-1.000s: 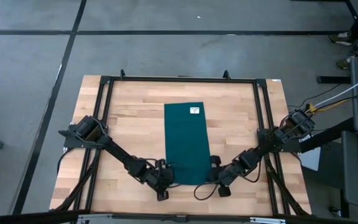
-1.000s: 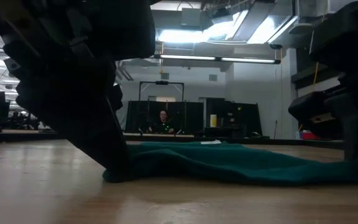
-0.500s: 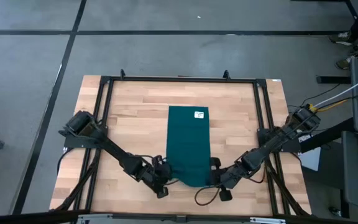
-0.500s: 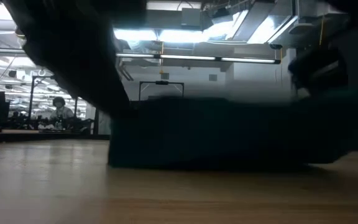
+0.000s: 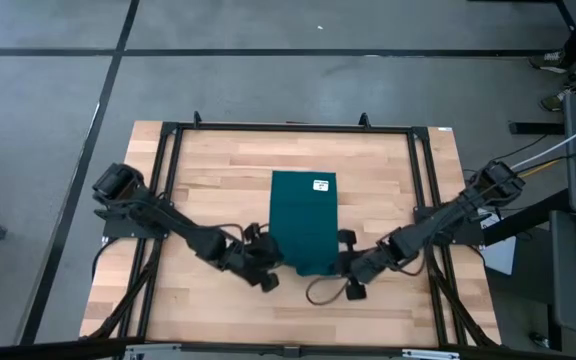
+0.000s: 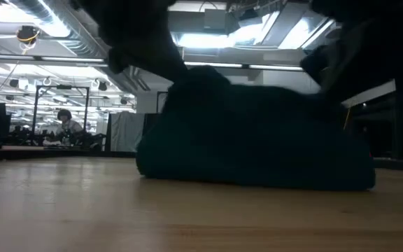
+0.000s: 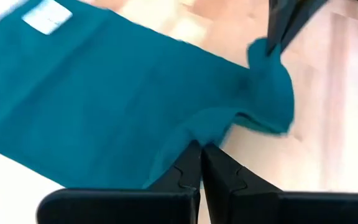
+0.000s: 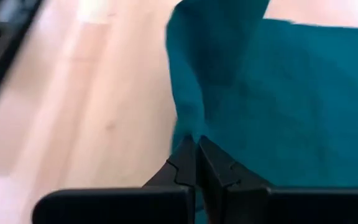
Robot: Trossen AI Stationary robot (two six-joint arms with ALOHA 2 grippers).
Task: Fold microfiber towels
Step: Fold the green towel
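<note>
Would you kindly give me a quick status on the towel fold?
Left gripper shut on towel near corner; right gripper shut on the other near corner. Near edge lifted off table, label at far end. Nothing in the way.

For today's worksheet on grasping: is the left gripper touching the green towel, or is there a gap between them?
Touching. The left wrist view shows the left gripper shut on a pinched corner of the towel, with cloth rising right out from between its fingers.
</note>
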